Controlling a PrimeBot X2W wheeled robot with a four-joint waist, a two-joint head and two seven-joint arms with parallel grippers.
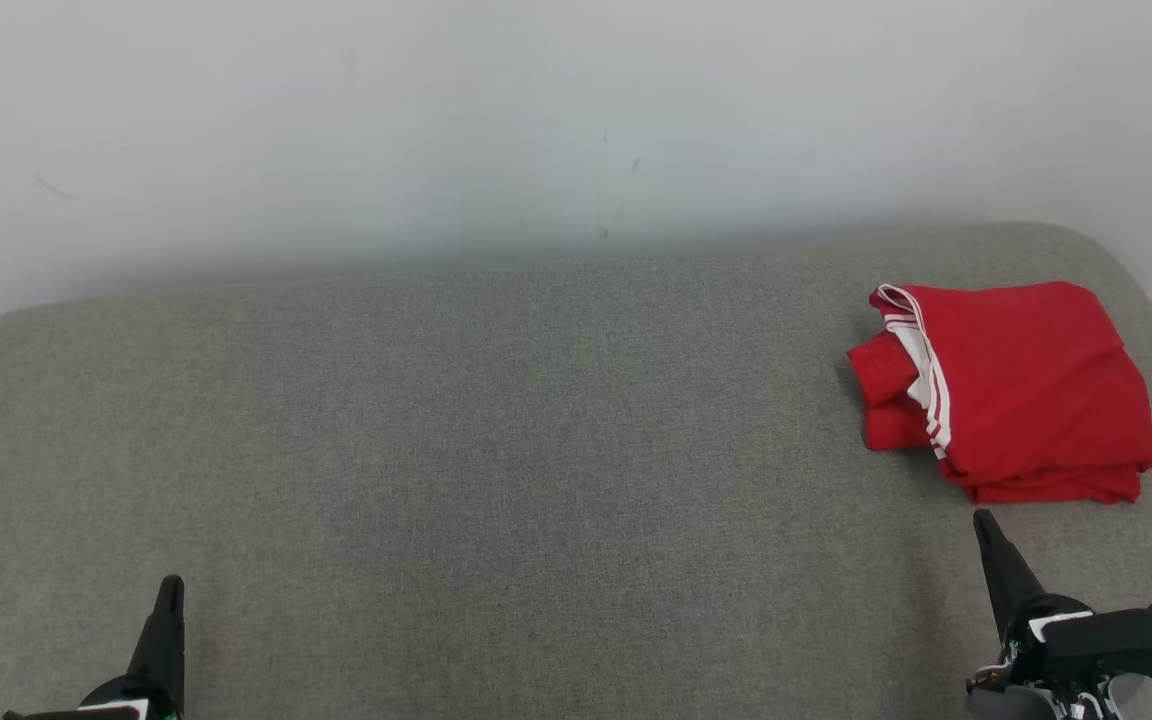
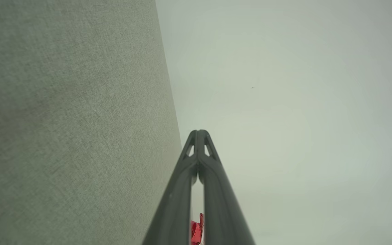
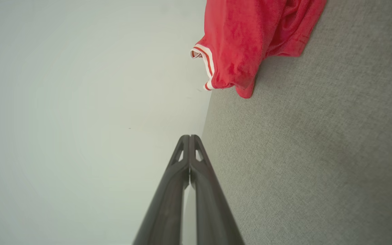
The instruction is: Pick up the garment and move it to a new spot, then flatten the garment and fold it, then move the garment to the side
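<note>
— Where is the garment found?
— The red garment (image 1: pixel 1021 385), trimmed in white, is seen folded at the far right of the grey fabric-covered bench (image 1: pixel 496 430), touched by nothing.
— And the end effectors?
— The right end effector (image 1: pixel 986 525) is seen just before it, fingers pressed together. The left end effector (image 1: pixel 171 590), likewise pressed together, is seen well apart at the near left. A pale wall (image 1: pixel 536 120) is seen behind.

The garment (image 1: pixel 1026 385) ahead of the right gripper (image 1: pixel 984 522) is bright red, its edge toward the left gripper (image 1: pixel 172 588) banded white with thin red stripes. Both grippers are black. The cushion (image 1: pixel 496 450) beneath them is flecked grey weave, the wall (image 1: pixel 536 120) beyond them off-white
</note>
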